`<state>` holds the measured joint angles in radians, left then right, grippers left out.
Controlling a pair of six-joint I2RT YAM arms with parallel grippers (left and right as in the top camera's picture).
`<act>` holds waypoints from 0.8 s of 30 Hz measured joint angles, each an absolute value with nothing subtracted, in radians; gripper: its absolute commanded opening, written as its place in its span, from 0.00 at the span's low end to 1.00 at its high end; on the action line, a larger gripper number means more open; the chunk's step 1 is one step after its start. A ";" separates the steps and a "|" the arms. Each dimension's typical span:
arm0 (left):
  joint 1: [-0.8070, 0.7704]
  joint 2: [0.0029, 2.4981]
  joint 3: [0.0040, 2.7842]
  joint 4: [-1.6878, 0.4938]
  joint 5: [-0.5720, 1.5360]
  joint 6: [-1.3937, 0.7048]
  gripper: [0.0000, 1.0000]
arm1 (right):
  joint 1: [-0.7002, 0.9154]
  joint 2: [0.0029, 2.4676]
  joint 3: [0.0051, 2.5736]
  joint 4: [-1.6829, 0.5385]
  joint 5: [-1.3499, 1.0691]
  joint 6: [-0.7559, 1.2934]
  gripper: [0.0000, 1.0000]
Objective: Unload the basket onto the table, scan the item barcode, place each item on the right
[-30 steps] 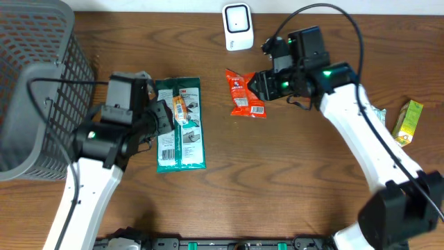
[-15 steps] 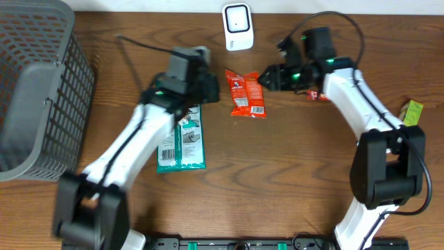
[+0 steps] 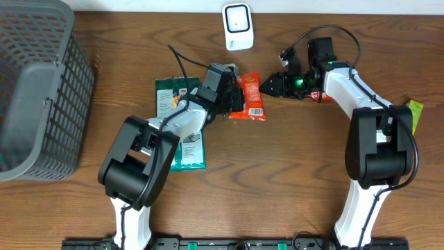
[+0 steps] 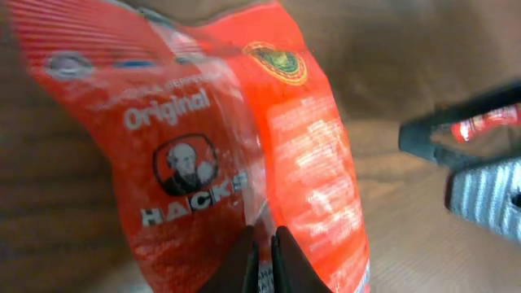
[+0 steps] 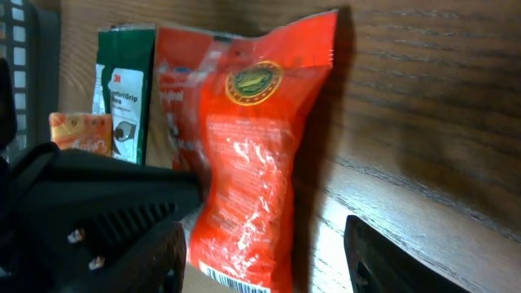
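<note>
1. Pinching the red bag [image 4: 228,146] at its near edge, the left gripper [image 4: 262,259] has its jaws squeezed narrow on the film, probably to lift it.
2. The right gripper [image 3: 266,85] waits half-spread and empty at the bag's far end, seemingly to steady it.
3. The scanner [image 3: 237,26] stands beyond both.

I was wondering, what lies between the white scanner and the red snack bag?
Nothing does: the overhead view shows only bare brown table between the white scanner and the red snack bag.
</note>
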<state>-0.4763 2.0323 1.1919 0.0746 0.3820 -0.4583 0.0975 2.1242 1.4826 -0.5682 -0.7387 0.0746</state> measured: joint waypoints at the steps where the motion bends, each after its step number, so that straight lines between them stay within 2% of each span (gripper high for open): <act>1: -0.477 2.031 1.195 0.046 0.399 -0.455 0.11 | 0.097 2.124 1.483 -0.571 -0.740 0.071 0.58; 12: -0.481 2.012 1.214 -0.203 0.472 -0.354 0.12 | 0.100 2.124 1.483 -0.636 -0.742 0.059 0.60; 17: -0.483 2.012 1.214 -0.278 0.473 -0.316 0.14 | 0.135 2.124 1.482 -0.640 -0.741 0.056 0.55; 21: -0.483 2.012 1.214 -0.303 0.472 -0.294 0.15 | 0.185 2.124 1.481 -0.675 -0.741 0.054 0.44; 24: -0.483 2.012 1.214 -0.326 0.464 -0.286 0.15 | 0.217 2.124 1.478 -0.714 -0.710 0.049 0.44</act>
<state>-0.4828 2.0121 1.2140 -0.3256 0.4637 -0.2859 0.2169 2.1242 1.4784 -0.7143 -0.7101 0.0486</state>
